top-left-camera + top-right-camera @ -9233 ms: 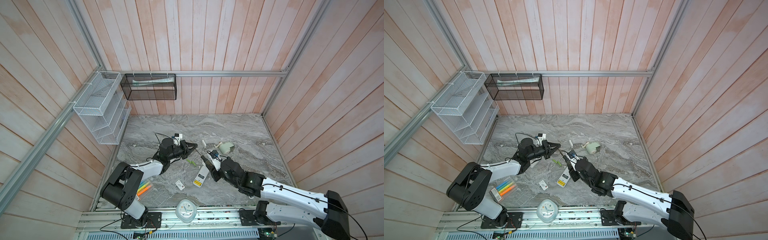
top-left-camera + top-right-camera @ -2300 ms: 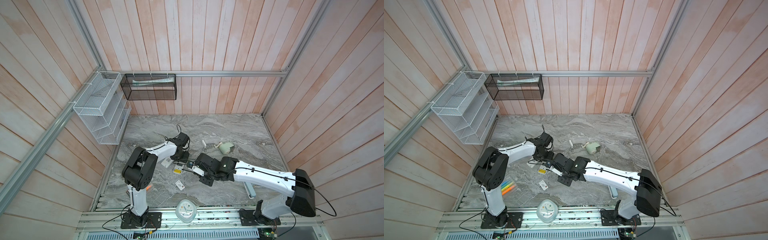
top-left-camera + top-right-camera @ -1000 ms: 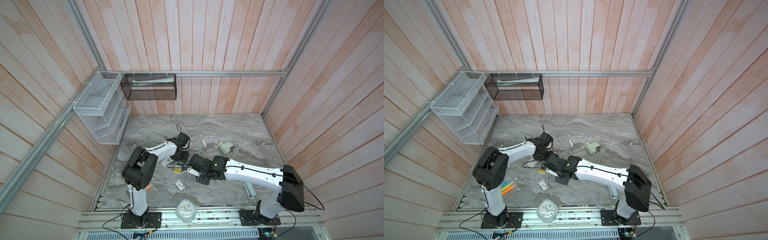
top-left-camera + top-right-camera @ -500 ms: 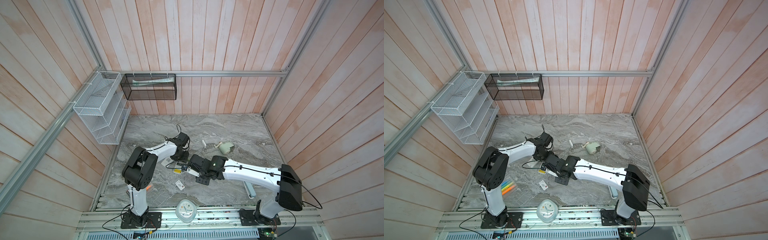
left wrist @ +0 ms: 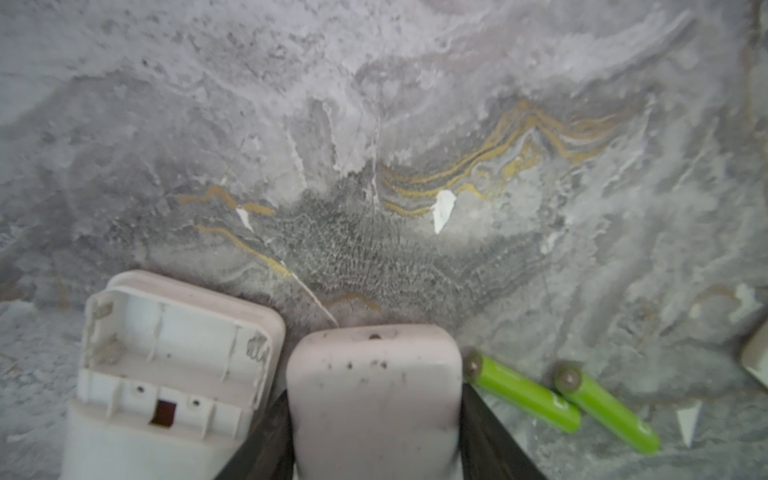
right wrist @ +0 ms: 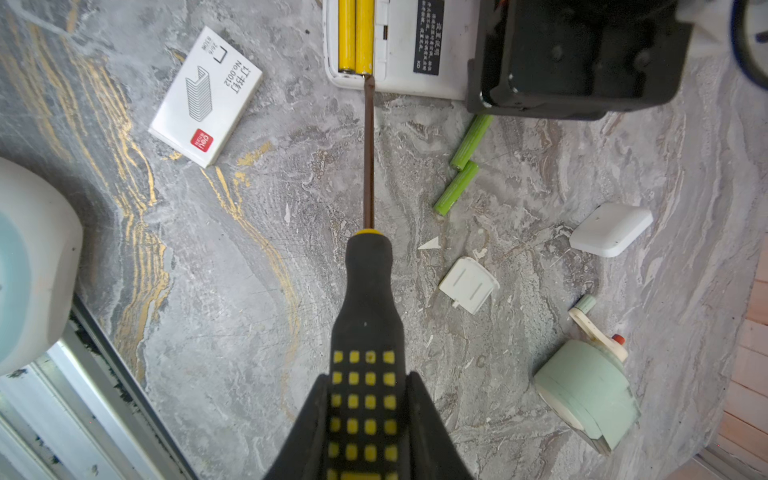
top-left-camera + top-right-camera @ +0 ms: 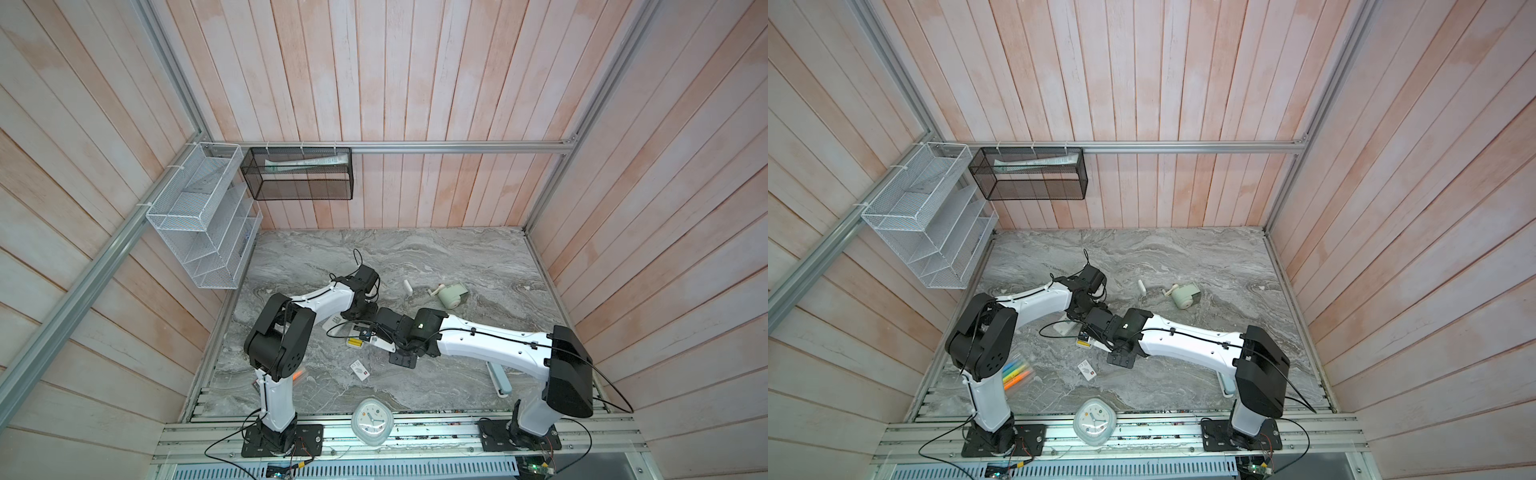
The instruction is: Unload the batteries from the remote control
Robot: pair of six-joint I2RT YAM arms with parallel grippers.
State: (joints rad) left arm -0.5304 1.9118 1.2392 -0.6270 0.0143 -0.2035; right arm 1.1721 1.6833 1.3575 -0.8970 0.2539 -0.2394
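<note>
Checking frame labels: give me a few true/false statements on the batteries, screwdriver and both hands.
1. The right hand grips the screwdriver. True.
2. The yellow batteries lie loose on the table. False: both sit in the remote compartment.
3. Two green batteries lie on the table. True.
4. The screwdriver tip rests on the staples box. False: it is at the end of a yellow battery.
5. The left hand is empty. False: it clamps the remote.

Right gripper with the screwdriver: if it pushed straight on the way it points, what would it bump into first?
The screwdriver held by the right gripper leads: its tip sits at the end of a yellow battery in the remote control, so that comes first. Actual contact is unclear.
</note>
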